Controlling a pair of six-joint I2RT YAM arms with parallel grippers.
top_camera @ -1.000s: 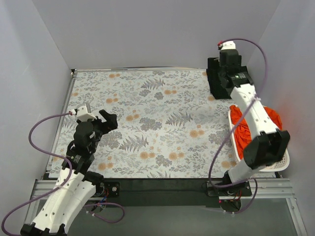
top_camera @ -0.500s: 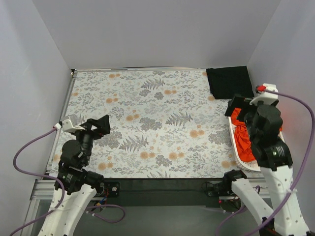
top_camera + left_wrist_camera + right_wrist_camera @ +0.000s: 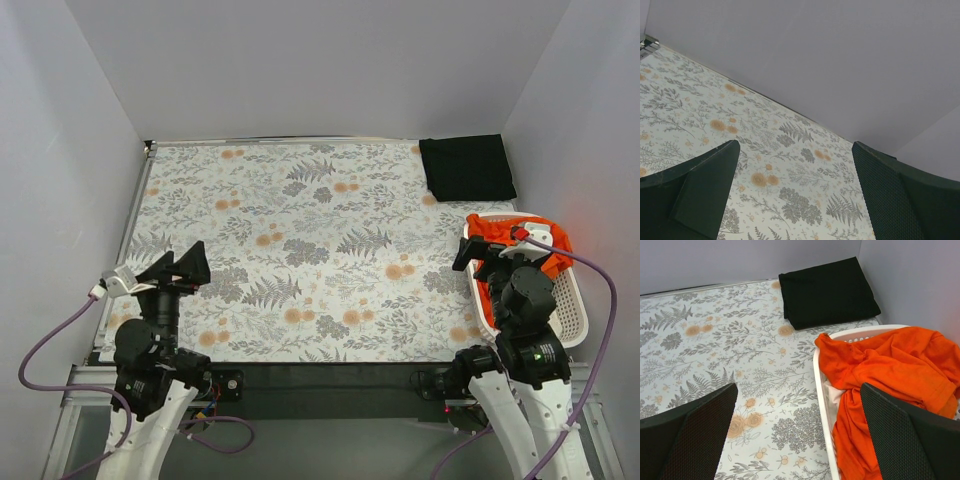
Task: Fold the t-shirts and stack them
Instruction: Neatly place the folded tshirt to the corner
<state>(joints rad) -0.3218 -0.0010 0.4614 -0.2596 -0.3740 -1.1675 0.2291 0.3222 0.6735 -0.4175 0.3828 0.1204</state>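
While both arms are seen low at the near edge from overhead, a black t-shirt folded into a flat rectangle [image 3: 467, 167] is found at the far right corner of the floral-patterned surface [image 3: 320, 250]. A crumpled orange t-shirt [image 3: 492, 230] is heaped in the white slatted plastic basket [image 3: 570, 305] just in front of it. The left fingers [image 3: 193, 264] are spread and nothing is held. The right fingers [image 3: 463, 252] are poised beside the basket's left rim, likewise released.

From the left wrist, only the patterned surface [image 3: 765, 165] and the back wall are framed between the parted fingers [image 3: 705, 190]. No garment is near them.

From the right wrist, the orange t-shirt [image 3: 890, 370] is shown spilling over the basket's rim [image 3: 821, 390], with the black t-shirt [image 3: 827, 292] beyond it. Nothing is gripped between the wide-set fingers [image 3: 695, 435].

If the orange cloth is pinched where it is draped over the rim, the plastic may be caught as well and the basket dragged or tipped. If the reach is made too deep, whatever lies underneath may be lifted too. A careless swing toward the far corner could brush the folded black shirt and undo it.
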